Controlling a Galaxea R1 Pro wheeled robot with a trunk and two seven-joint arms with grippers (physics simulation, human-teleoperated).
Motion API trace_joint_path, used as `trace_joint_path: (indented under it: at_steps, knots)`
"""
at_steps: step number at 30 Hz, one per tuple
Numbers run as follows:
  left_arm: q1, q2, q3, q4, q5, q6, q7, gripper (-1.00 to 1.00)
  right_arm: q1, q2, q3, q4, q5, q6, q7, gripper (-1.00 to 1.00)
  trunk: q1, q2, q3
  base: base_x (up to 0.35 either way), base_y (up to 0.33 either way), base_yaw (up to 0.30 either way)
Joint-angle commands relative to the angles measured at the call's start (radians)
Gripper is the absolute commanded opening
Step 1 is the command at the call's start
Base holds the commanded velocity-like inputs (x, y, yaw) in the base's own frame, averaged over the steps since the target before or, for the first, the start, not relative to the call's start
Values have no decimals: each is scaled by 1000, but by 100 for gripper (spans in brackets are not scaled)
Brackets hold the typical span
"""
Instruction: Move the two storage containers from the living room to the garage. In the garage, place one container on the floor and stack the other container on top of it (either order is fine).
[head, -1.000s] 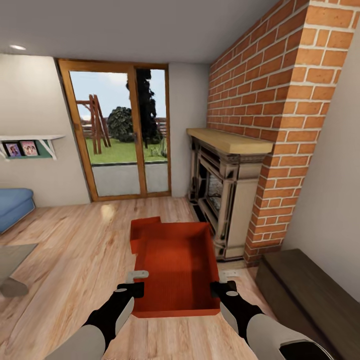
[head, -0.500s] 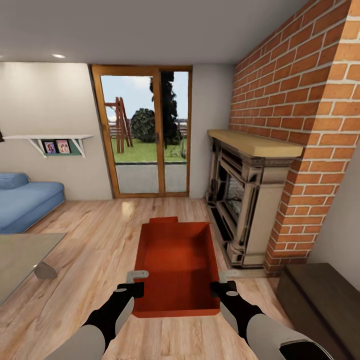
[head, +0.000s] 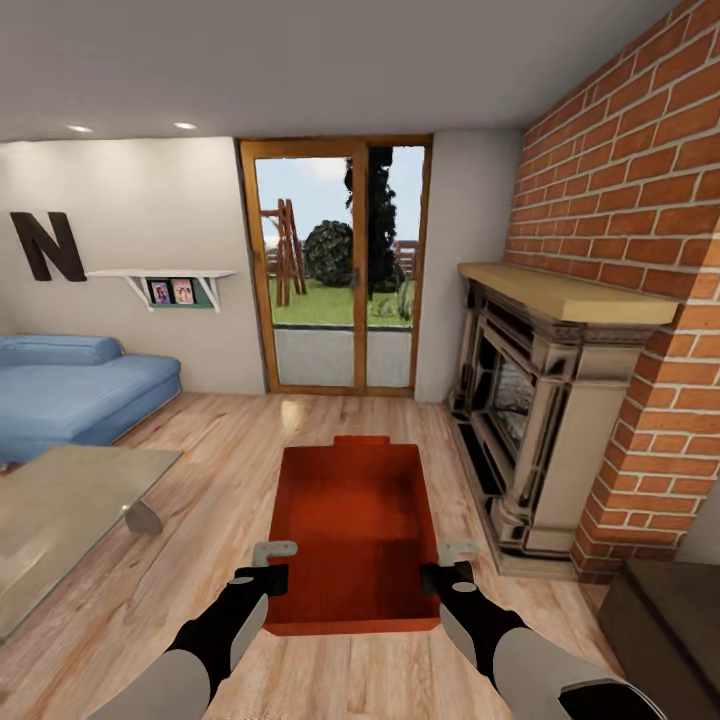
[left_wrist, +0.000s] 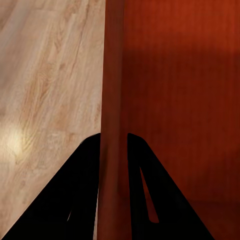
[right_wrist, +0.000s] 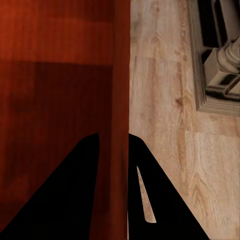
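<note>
While both arms reach forward, a red-orange storage container (head: 352, 535) hangs between them above the wood-plank floor (head: 200, 480) of the living room, its open top up and its long sides running away from the robot. A second red-orange edge (head: 361, 440) peeks out just past its far wall, though what it belongs to cannot be told. The left gripper (head: 262, 580) has its fingers (left_wrist: 80, 200) closed over the container's left wall (left_wrist: 112, 100), one finger inside and one outside. The right gripper (head: 440, 578) clamps the right wall (right_wrist: 120, 75) the same way. Beyond the container stand wood-framed glass doors (head: 340, 270). To the right rise the ornate fireplace mantel (head: 540, 400) and the red brick chimney (head: 640, 200). To the left are a glass surface (head: 60, 510) and a blue sofa (head: 70, 390).
</note>
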Motion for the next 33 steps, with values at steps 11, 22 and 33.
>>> trace_joint_path:
  at_steps: [11, 22, 33]
  knots:
    - [0, 2, 15, -1, -12, 7, 26, -100, 0, 0, -6, -1, 3, -1, -6, -100, 0, -1, 7, 0, 0, 271]
    - [0, 2, 15, -1, -13, 6, 27, -100, 0, 0, -6, -1, 3, 1, -6, -100, 0, -1, 13, 0, 0, 271]
    - [0, 2, 14, -1, -13, 5, 27, -100, 0, 0, -6, -1, 1, 1, -6, -100, 0, -1, 19, 0, 0, 271]
